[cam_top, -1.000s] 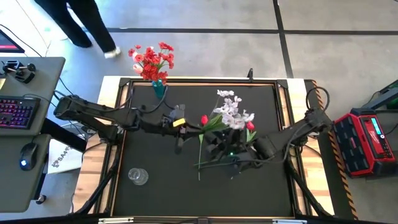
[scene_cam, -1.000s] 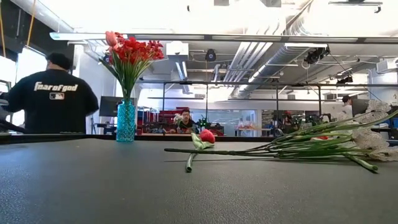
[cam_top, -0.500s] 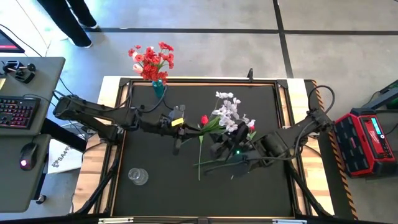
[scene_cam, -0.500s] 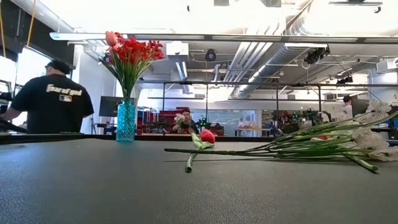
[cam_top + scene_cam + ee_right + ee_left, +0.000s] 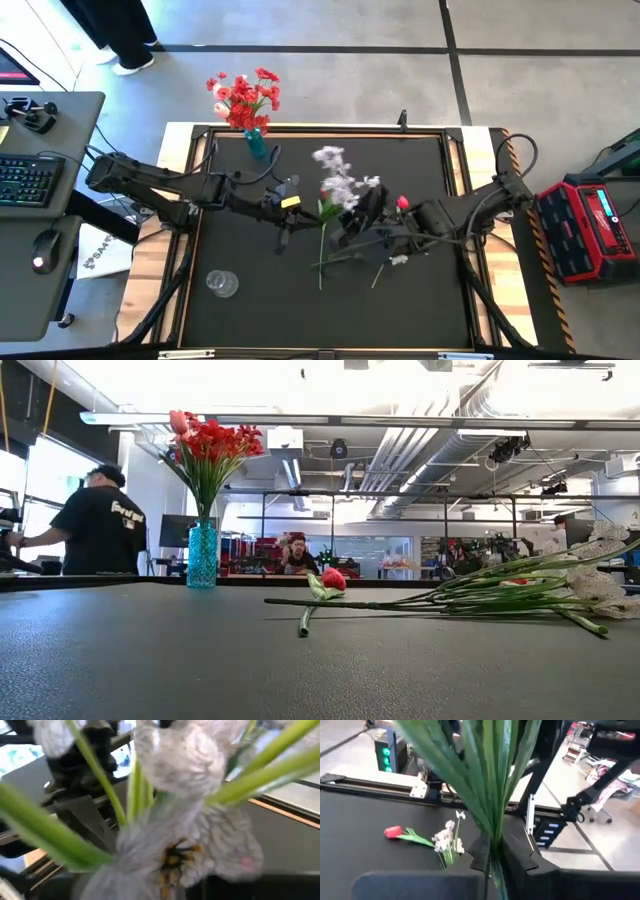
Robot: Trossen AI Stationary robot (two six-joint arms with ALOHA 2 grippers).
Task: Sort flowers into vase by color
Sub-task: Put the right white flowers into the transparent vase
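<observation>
Matte black bench [image 5: 240, 310], wood-edged: blue glass vase [image 5: 257, 143] of red blooms. Left pincer [image 5: 286, 222] is clamped on green stems [image 5: 492, 795]; right pincer [image 5: 362, 222] is clamped on a crinkled white spray [image 5: 338, 180].

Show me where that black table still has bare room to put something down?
Bare black table top shows along the near edge, right of the small clear glass, and at the far right corner. The middle is crowded: both grippers, white blossom sprays and loose green stems. The blue vase of red flowers fills the far left corner.

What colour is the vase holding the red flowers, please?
Turquoise blue glass vase, seen best in the low view.
</observation>
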